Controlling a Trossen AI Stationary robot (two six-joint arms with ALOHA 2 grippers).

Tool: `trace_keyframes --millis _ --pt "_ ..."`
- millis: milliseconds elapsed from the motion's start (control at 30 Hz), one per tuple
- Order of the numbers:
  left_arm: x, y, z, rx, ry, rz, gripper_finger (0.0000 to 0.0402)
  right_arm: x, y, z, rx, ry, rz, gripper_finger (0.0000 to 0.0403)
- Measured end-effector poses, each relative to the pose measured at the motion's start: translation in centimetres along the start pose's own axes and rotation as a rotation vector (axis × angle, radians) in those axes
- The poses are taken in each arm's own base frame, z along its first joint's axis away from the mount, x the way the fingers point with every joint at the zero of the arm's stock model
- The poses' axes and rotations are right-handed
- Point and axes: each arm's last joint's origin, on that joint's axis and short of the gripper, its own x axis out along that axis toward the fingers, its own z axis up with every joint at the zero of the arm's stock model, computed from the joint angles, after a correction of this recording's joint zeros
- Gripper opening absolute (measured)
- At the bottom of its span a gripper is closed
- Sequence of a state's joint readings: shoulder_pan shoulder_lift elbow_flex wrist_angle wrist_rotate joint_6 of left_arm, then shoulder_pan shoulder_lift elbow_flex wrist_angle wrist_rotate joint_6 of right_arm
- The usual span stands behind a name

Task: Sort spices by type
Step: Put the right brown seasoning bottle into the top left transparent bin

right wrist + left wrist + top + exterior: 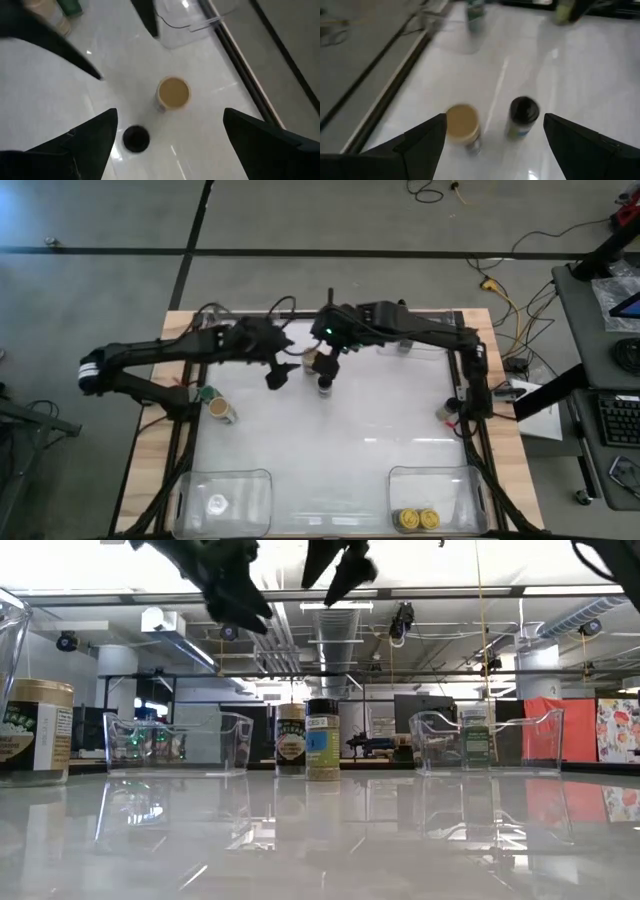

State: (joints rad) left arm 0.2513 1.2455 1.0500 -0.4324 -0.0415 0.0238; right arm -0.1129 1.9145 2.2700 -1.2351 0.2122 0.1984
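A tan-lidded spice jar [310, 360] and a black-lidded one [325, 388] stand upright side by side on the white table's far middle; they also show in the low view [290, 740] [322, 740]. My left gripper [277, 373] hangs open above and just left of them, and in its wrist view [492, 145] both jars show between its fingers. My right gripper [326, 362] hangs open above the pair [170, 145]. A green-lidded jar [207, 394] and a tan-lidded one [221, 413] stand at the left. Two yellow-lidded jars [417, 520] sit in the near right tub.
Clear tubs stand at the near left [228, 500], with a pale-lidded jar inside, at the near right [440, 480], and at the far side [180, 745] [490, 740]. Another small jar [447, 412] stands by the right arm's base. The table's middle is bare.
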Motion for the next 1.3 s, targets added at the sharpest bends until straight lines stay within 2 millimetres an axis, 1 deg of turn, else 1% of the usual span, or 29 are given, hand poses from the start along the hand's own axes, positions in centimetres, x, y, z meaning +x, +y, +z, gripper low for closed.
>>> trace_keyframes --millis 133,200,333,500,633,867,1033,1300 --pt "3.0 1.2 0.0 0.028 0.053 -0.095 0.0335 -2.9 1.9 -1.1 0.035 -0.019 -0.054 0.0354" --pt "4.5 1.7 -0.3 0.07 0.084 -0.101 0.0345 -3.8 3.1 -1.8 0.04 -0.019 -0.081 0.0354" --pt "6.3 2.9 -0.1 0.16 0.098 -0.091 0.0362 -5.0 5.1 -3.1 0.07 -0.007 -0.124 0.0354" --pt "8.0 5.0 0.0 0.116 0.126 -0.113 0.0372 -5.6 6.6 -4.4 0.099 0.015 -0.162 0.0354" --pt "9.3 5.6 -0.5 0.111 0.149 -0.151 0.0373 -5.6 7.2 -4.8 0.119 0.023 -0.173 0.0354" --pt "11.7 5.8 -1.8 0.113 0.221 -0.168 0.0373 -5.6 7.1 -4.9 0.14 0.019 -0.194 0.0354" --pt "12.0 6.0 -1.6 0.145 0.217 -0.167 0.0373 -5.6 7.1 -4.9 0.14 0.02 -0.195 0.0354" --pt "13.4 6.0 -2.8 0.157 0.279 -0.183 0.0373 -5.6 7.1 -4.9 0.14 0.02 -0.195 0.0354"
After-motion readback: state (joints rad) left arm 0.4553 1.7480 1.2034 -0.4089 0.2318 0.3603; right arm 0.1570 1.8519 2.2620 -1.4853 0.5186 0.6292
